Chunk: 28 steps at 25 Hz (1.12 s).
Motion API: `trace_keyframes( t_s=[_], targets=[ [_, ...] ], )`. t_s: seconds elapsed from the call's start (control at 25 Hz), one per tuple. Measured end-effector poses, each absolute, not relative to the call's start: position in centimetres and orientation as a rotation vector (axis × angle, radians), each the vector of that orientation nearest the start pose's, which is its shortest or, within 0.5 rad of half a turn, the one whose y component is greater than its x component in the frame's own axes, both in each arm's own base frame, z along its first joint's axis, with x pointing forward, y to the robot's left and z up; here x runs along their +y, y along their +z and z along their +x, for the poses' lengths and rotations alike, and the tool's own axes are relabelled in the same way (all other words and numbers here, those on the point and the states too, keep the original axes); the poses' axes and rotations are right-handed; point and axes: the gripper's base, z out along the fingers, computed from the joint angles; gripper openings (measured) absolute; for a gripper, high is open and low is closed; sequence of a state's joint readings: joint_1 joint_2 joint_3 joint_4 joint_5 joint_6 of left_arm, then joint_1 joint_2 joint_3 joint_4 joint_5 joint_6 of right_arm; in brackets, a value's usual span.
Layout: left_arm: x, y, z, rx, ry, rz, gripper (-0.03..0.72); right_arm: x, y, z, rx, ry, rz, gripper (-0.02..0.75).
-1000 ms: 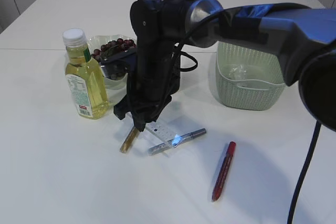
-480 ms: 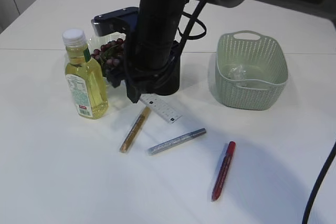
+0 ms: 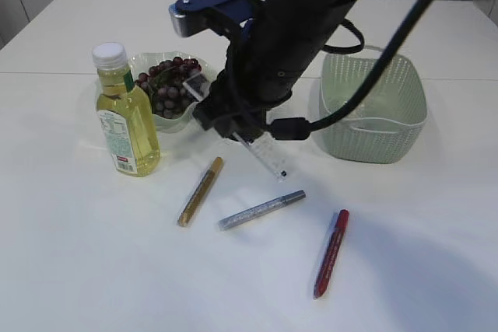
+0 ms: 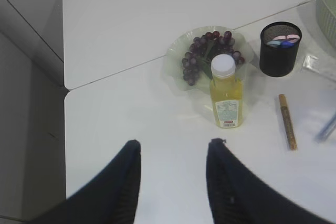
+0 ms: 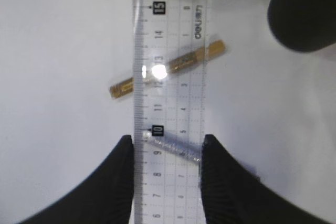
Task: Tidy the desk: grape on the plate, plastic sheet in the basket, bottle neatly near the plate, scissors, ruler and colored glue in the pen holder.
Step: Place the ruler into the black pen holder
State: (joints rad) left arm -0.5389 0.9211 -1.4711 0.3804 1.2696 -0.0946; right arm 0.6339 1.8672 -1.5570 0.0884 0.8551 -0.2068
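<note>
Right arm (image 3: pixel 299 29): matte black housing, bulky, rounded segments. Blue plate (image 3: pixel 212 5) at wrist end, light grey edge, two small dark holes on top face. Black cables (image 3: pixel 366 75) looped along arm, one thick. Right gripper (image 5: pixel 167 169): two black fingers, curved, tapering. Left gripper (image 4: pixel 173 179): two black fingers (image 4: pixel 123 182), fine ribbed texture, rounded tips.

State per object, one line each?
Ruler: held off the table in right gripper.
Left gripper: open, empty.
Bottle: upright, capped.
Grapes: on plate.
Gold glue pen: lying on table.
Silver glue pen: lying.
Red glue pen: lying.
</note>
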Motion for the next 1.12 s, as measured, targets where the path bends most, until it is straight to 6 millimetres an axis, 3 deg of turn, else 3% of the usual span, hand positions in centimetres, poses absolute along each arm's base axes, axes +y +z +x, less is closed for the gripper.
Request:
trace_keyframes(
  t_s=[0.16, 0.28, 0.4, 0.64, 0.76, 0.92, 1.12],
  targets=[
    [-3.3, 48.9, 11.8, 2.101, 0.095, 0.396, 0.308, 23.6, 28.0, 32.0, 2.29, 0.231, -0.98, 0.299],
    [-3.3, 48.9, 11.8, 2.101, 0.095, 0.396, 0.308, 22.9, 27.7, 32.2, 2.216, 0.234, -0.925, 0.299],
    [-3.3, 48.9, 11.8, 2.101, 0.095, 0.396, 0.308, 21.7, 28.0, 33.7, 2.131, 0.227, -0.832, 0.299],
    [-3.3, 48.9, 11.8, 2.101, 0.095, 0.396, 0.308, 19.3, 30.7, 36.9, 1.839, 0.223, -0.603, 0.298],
    [-3.4, 48.9, 11.9, 2.104, 0.096, 0.397, 0.308, 19.1, 31.2, 38.0, 1.707, 0.224, -0.538, 0.298],
    [-3.4, 48.8, 12.0, 2.108, 0.093, 0.398, 0.308, 19.8, 29.9, 39.5, 1.586, 0.228, -0.487, 0.298],
    [-3.4, 48.8, 12.0, 2.108, 0.093, 0.398, 0.308, 20.4, 26.4, 41.4, 1.507, 0.234, -0.414, 0.298]
  ],
)
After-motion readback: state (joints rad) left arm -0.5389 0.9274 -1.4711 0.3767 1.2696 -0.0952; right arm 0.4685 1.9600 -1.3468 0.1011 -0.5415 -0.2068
